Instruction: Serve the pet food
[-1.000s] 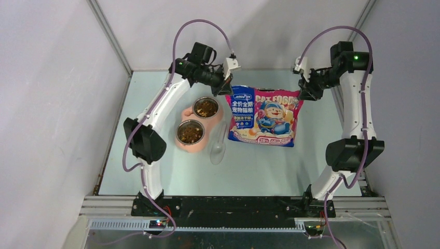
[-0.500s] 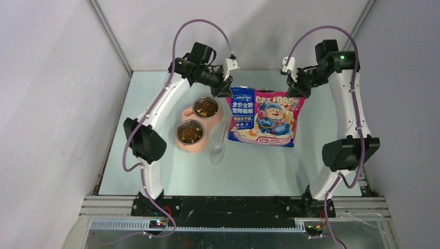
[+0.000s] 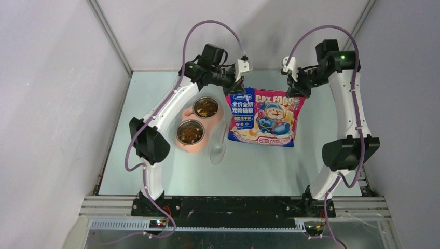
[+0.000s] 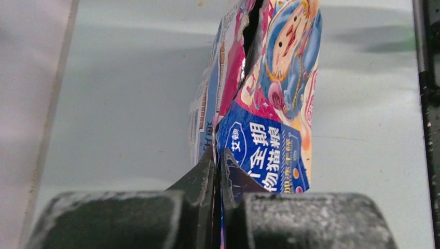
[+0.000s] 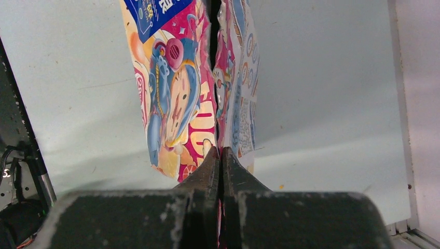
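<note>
Dark-brown pet food (image 3: 206,108) fills two steel bowls (image 3: 190,133) set in a pink feeder (image 3: 197,144). To their right my grippers hold up the printed CAT FOOD bag (image 3: 265,116), its torn mouth at the far side. My left gripper (image 3: 234,89) is at the bag's top left corner. In the left wrist view its jaws (image 4: 218,151) are shut, with the bag's (image 4: 270,104) edge between them. My right gripper (image 3: 298,92) is at the top right corner. Seen from the right wrist, it (image 5: 220,149) is shut tight on the bag's (image 5: 176,93) edge.
A translucent plastic scoop (image 3: 218,148) lies between the feeder and the bag, its handle pointing away from me. Grey walls and metal rails (image 3: 110,41) close in the table (image 3: 259,171) at the back and sides. A few stray crumbs lie by the bag.
The right gripper moved left onto the bag's top right corner and shut on it. The left gripper's jaws stayed shut and the arm shifted right over the top left corner.
</note>
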